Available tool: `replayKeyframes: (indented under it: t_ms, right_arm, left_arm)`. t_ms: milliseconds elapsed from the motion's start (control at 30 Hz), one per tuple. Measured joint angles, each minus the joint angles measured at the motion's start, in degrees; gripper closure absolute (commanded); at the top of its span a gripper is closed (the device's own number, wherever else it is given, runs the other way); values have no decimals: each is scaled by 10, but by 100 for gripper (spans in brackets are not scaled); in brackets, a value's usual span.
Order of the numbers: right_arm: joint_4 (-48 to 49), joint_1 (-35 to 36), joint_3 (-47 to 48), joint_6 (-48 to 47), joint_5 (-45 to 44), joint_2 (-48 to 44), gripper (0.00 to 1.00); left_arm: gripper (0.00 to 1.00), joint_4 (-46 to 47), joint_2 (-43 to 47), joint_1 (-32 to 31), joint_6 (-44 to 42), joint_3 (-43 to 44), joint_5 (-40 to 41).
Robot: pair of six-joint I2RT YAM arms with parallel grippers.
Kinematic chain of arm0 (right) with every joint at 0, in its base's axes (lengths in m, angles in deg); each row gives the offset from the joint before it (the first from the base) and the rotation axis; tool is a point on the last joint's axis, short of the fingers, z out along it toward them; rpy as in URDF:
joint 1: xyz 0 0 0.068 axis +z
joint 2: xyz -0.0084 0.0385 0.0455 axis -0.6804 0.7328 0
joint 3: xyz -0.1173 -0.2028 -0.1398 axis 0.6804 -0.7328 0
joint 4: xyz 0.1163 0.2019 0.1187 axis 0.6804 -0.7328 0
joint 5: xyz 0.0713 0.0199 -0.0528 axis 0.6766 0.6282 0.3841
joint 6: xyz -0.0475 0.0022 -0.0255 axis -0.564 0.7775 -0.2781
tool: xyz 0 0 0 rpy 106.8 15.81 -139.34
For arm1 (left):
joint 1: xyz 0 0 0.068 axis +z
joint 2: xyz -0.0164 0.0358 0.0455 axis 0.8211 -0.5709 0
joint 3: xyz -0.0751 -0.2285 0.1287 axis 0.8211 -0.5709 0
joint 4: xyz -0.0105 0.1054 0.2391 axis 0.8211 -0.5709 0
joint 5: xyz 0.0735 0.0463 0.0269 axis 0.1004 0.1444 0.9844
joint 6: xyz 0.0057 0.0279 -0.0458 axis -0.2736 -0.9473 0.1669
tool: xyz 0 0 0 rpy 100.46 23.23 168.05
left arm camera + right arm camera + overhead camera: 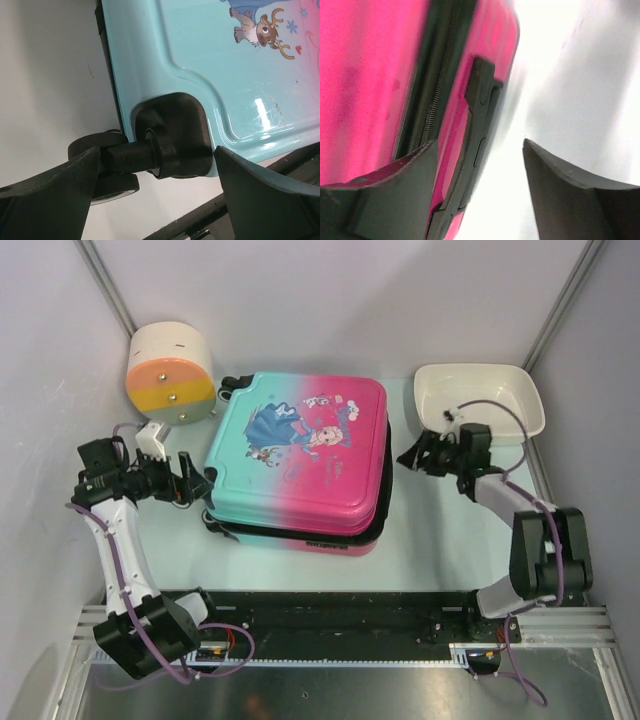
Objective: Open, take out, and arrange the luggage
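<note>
Left gripper [188, 480] is waiting with its jaws spread wide at a black wheel [100, 160] on the teal end of the luggage [300, 455], grasping nothing. Right gripper [408, 455] is hovering released too, just beside the pink end, near the side handle [479, 115]. The luggage is lying flat in the middle of the table [440, 540], both shells together. The zip [437, 95] is perhaps shut; the blurred view is not showing it clearly. Opening, taking out and arranging are all remaining, I am judging.
</note>
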State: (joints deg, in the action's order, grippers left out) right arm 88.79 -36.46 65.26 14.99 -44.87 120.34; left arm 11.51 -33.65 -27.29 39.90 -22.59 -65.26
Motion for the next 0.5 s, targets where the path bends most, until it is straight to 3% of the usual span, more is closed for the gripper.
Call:
replayKeyframes:
  t_ms: [233,367,500]
  right_arm:
    - [-52,-45,20,-109,83,-174,18]
    - [-144,-18,22,-201,169,-254,22]
    - [-264,44,22,-298,247,-299,29]
  left_arm:
    - [12,7,13,-5,-27,-13,-17]
    - [29,19,24,-20,-43,-19,-22]
    - [34,14,26,-56,-49,-26,-44]
